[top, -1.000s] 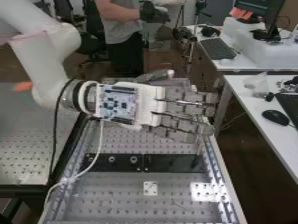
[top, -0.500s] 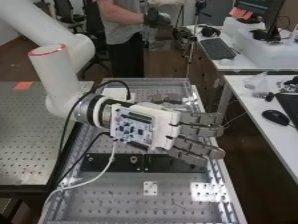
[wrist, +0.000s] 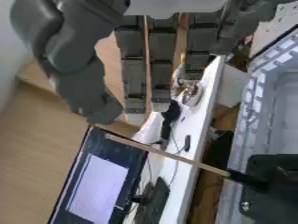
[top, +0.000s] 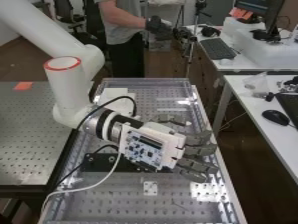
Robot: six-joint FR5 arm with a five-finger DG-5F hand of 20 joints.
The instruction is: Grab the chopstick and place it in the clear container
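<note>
In the high view the hand (top: 195, 154) is over the bench, its fingers partly bent and pointing toward the right rail. It covers the right end of the black plate (top: 100, 162). The wrist view has the hand (wrist: 159, 65) with long fingers partly bent and the thumb at one side. Past the thumb's tip runs the thin wooden chopstick (wrist: 174, 157), its lower end in a dark holder on the black plate (wrist: 283, 172). Whether thumb and chopstick touch, I cannot tell. Which object is the clear container is unclear.
A white block (top: 118, 94) lies beyond the hand on the perforated bench (top: 100, 200). Metal rails run along both sides. The white side table (top: 256, 115) at the right holds a mouse, a crumpled clear plastic item (top: 255, 83) and cables.
The hand has come down, and its palm has tilted. It now covers the right part of the black plate.
</note>
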